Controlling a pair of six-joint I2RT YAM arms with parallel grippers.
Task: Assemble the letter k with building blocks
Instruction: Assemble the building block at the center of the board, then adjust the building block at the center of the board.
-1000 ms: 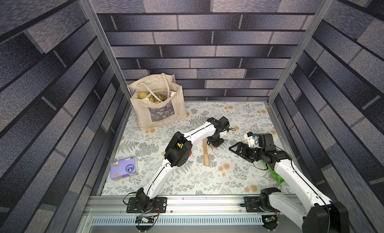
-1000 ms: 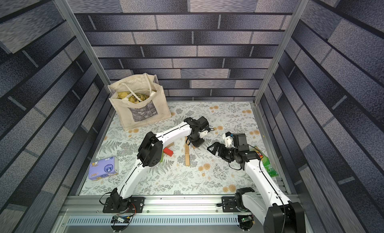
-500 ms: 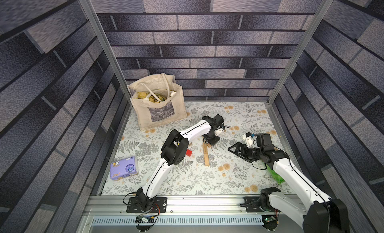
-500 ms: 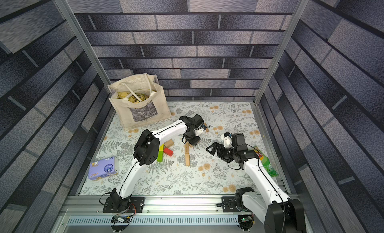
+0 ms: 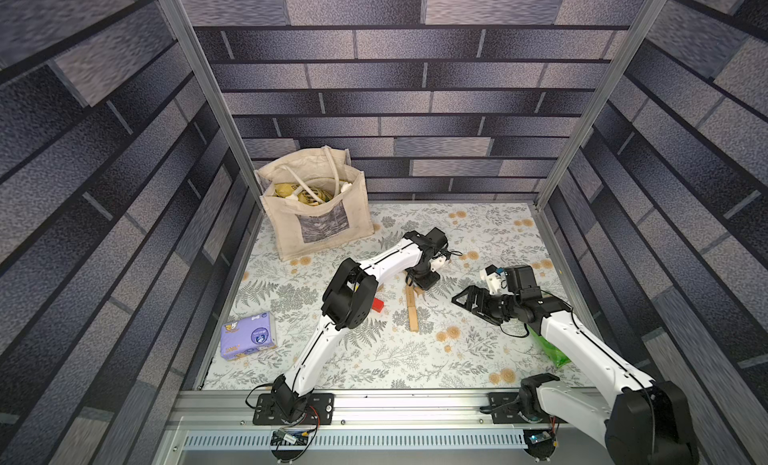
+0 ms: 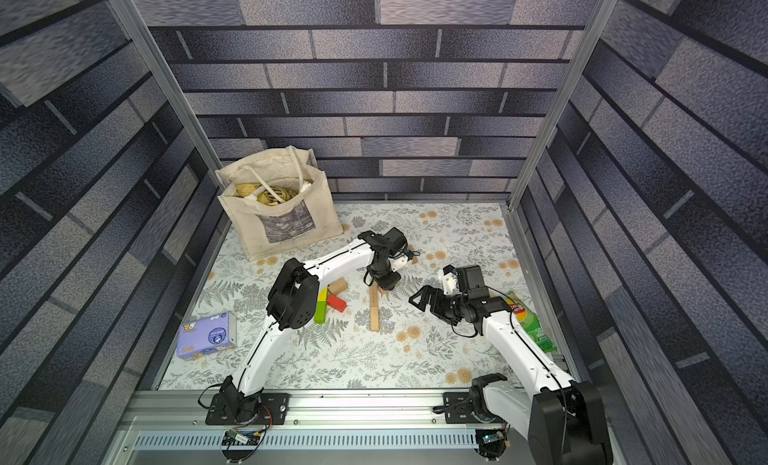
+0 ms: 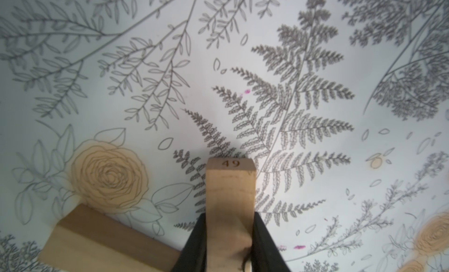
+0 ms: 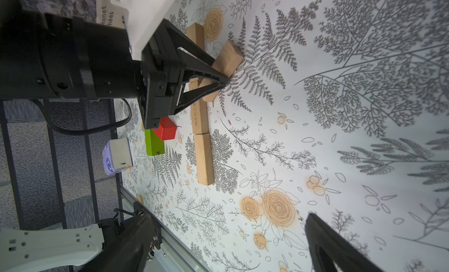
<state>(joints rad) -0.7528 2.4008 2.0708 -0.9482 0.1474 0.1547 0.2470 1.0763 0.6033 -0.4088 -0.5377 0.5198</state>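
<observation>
Stem laid, first diagonal in the left gripper [image 7: 230, 224]
Its jaws pinch a plain block [image 7: 230, 185] just beside the two-block stem [image 8: 204, 159]; a red block [image 8: 167, 128] and a green block [image 8: 153, 144] lie loose beyond it. The right gripper [image 8: 229, 217] hovers well apart, wide open and empty. Both diagonals seemingly remain to be set

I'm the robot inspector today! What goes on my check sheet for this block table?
Surface: floral table cover, flat.
Job's things: line of two plain blocks laid end to end; red block and green block nearby; numbered block held.
Clutter: tote bag, tissue pack, green crisp packet.
Grippers: left gripper shut on the numbered block; right gripper open, empty.
Cables: black cable loops by the left wrist.
Surroundings: brick-pattern walls, metal frame.
</observation>
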